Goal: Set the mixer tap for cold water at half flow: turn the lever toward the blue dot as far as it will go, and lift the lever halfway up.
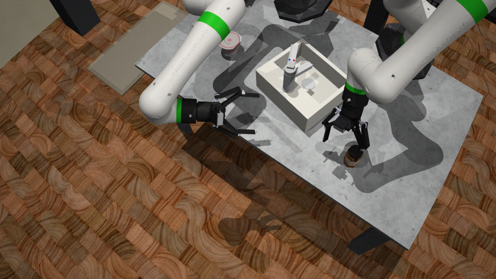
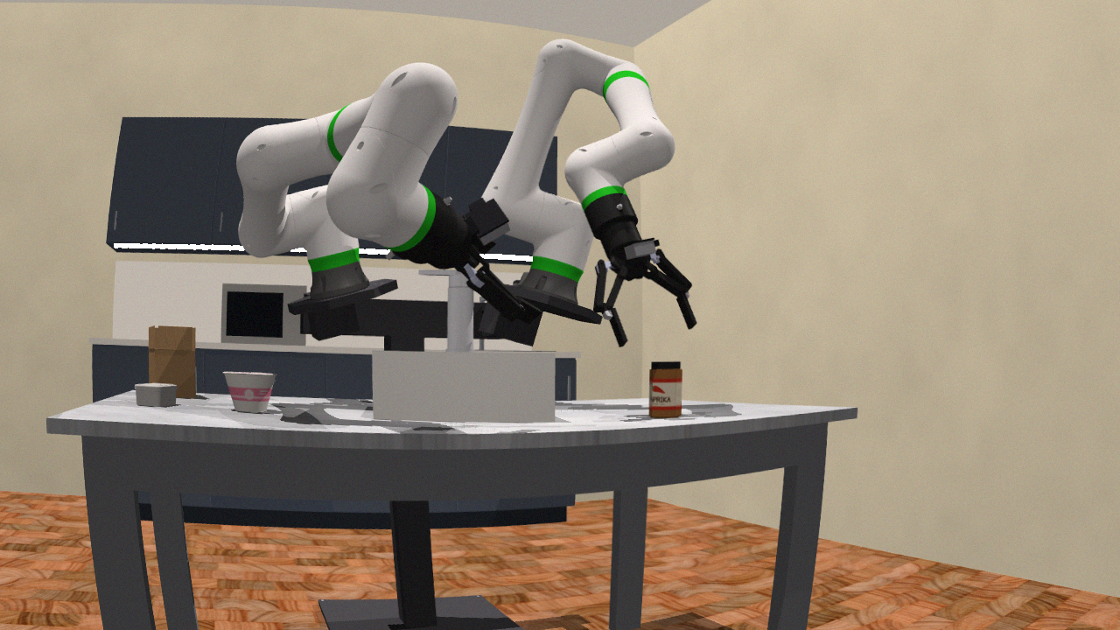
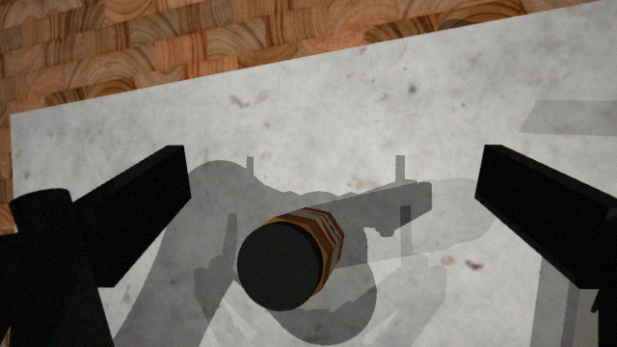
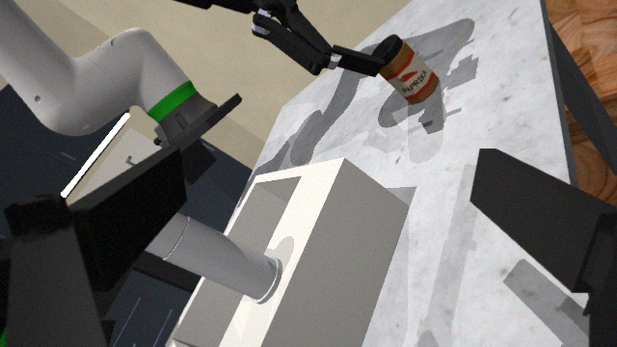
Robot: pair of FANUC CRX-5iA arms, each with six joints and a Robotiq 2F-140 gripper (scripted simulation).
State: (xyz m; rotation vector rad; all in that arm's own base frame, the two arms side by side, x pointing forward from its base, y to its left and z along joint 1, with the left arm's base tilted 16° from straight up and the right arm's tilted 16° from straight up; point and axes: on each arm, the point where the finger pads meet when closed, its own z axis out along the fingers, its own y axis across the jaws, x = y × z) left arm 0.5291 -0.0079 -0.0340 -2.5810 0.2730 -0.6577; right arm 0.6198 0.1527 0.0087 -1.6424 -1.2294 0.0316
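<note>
Across the top view from its left, a pink-and-white cup (image 1: 230, 40) (image 2: 250, 391) stands on the tabletop (image 1: 398, 215) (image 2: 775, 417) (image 3: 337, 96) (image 4: 506, 111), well apart from the right jaws (image 1: 257, 113) (image 2: 528, 311). These are wide apart, nothing between them, pointing toward the pale sink (image 1: 301, 107) (image 2: 462, 388) (image 4: 337, 241). The mixer tap (image 1: 289, 79) (image 2: 460, 317) (image 4: 227, 255) rises from that sink, beyond the right jaws and between the two pairs; its lever (image 1: 293, 52), with blue and red dots, touches neither. Whether the lever is raised, I can't tell. Next, the left jaws (image 1: 344, 143) (image 2: 656, 334) are also wide apart and empty, above the tabletop, with the paprika jar (image 1: 353, 157) (image 2: 665, 391) (image 3: 289, 262) (image 4: 410, 79) upright below them.
</note>
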